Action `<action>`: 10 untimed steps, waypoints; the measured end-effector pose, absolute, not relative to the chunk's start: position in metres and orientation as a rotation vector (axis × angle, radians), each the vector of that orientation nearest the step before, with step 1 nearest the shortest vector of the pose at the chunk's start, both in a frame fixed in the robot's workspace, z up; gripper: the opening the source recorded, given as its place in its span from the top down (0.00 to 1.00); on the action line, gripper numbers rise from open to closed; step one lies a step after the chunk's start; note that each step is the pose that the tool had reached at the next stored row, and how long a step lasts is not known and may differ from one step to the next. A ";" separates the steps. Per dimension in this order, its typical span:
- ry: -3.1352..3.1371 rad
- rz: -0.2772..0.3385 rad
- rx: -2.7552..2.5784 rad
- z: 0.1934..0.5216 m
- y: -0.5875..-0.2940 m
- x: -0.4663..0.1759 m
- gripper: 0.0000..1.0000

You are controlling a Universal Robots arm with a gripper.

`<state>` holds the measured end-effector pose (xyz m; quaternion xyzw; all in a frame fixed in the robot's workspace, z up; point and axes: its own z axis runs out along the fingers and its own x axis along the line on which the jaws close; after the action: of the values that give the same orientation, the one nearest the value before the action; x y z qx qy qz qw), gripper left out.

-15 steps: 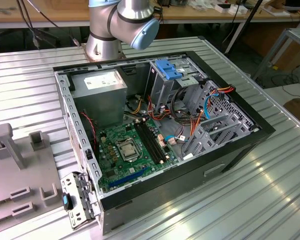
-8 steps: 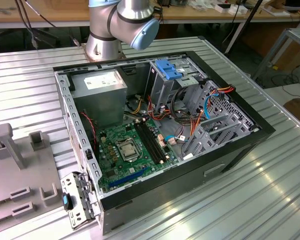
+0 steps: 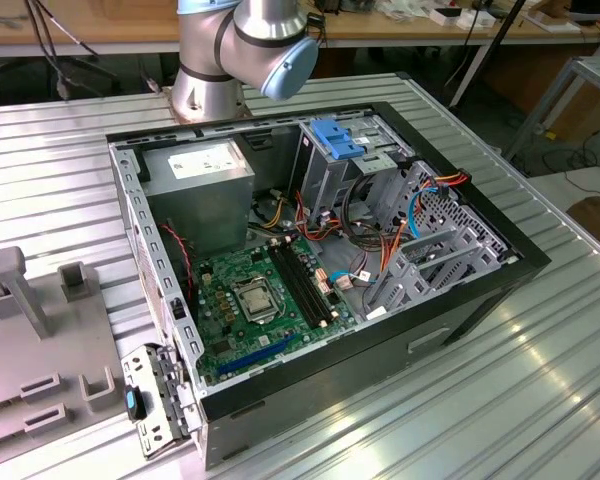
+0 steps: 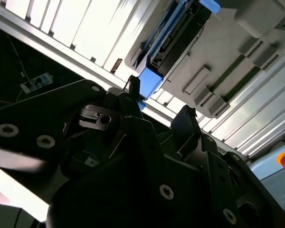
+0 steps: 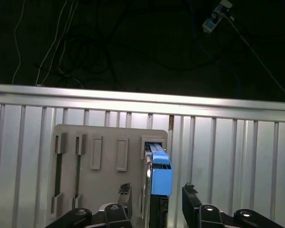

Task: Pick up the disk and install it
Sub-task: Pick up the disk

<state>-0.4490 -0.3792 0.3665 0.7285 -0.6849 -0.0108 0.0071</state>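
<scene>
While hovering, end effector point(image 5: 156, 195): standing open, gripping nothing.
Disk point(image 5: 160, 173): sitting upright in the grey holder's point(image 5: 108, 187) slot, just ahead, lining up with the gap between the fingers point(image 5: 191, 199).
Approach: staying centred on the disk, squaring to its flat sides before closing.

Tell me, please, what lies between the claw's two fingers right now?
The disk, standing on edge in the grey holder, lines up between the fingers of the open claw in the first wrist view, with a gap on either side.
</scene>
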 end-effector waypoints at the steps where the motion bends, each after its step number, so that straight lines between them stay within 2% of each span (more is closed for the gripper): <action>1: -2.143 -0.032 2.279 0.366 -0.379 -0.449 0.46; 10: -2.149 -0.015 2.286 0.350 -0.379 -0.449 0.46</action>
<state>-0.4491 -0.3791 0.3497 0.7286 -0.6849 -0.0049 0.0020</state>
